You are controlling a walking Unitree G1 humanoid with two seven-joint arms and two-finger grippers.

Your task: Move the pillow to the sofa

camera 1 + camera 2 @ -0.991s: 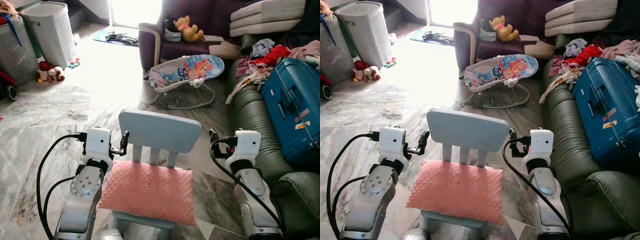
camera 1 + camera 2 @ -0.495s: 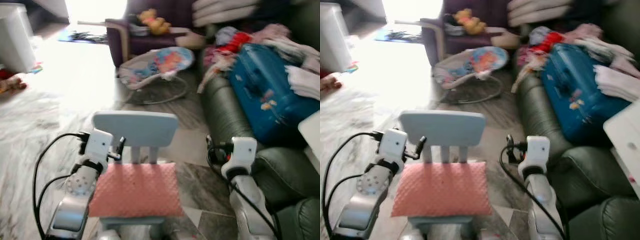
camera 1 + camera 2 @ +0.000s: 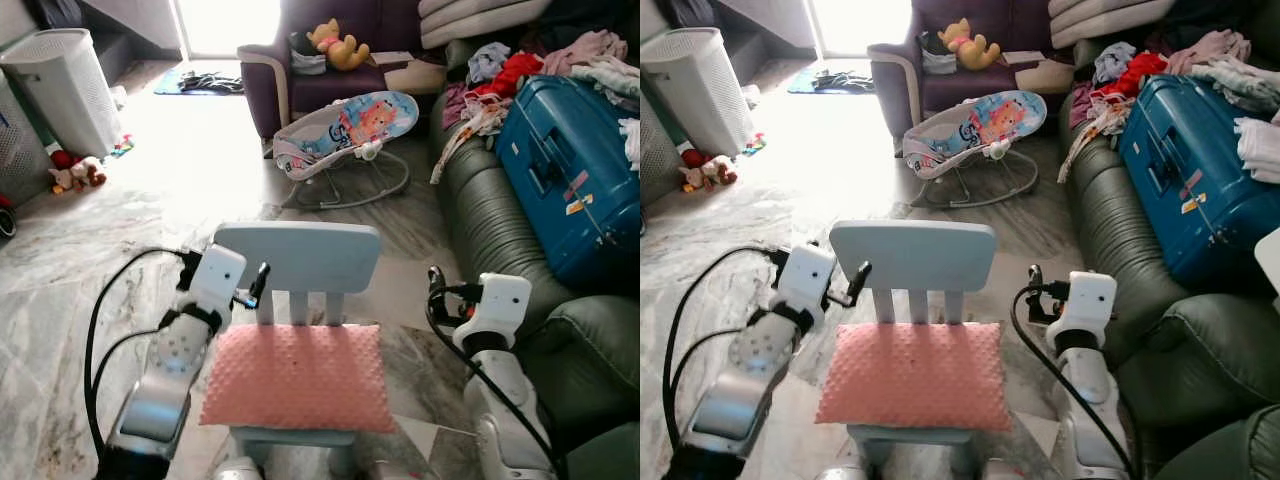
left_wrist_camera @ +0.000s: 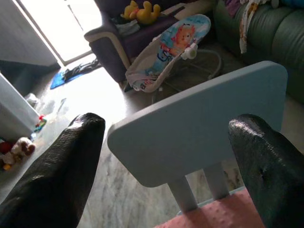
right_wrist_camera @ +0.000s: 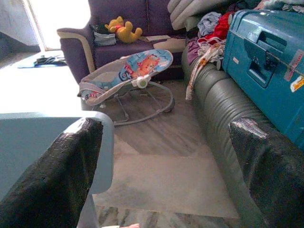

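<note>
At far left a white laundry basket (image 3: pixel 65 88) stands on the marble floor (image 3: pixel 70 250), well apart from the work area. The left end effector (image 3: pixel 255 288) is raised beside the left edge of the chair (image 3: pixel 297 258) back, its black fingers (image 4: pixel 57 175) spread wide with nothing between them. In the centre, the pink pillow (image 3: pixel 297 376) lies flat on the chair seat, untouched by either arm. The right end effector (image 3: pixel 437 292) is raised on the other side of the chair, between chair and sofa (image 3: pixel 500 225), fingers (image 5: pixel 270 166) likewise spread wide and empty. The green sofa runs along the right, with a blue suitcase (image 3: pixel 570 175) and loose clothes (image 3: pixel 500 85) on its far seats; the near cushion looks free. Judged status: no grasp made. Remaining: close both arms on the pillow, lift, turn right, set it on the sofa.
</note>
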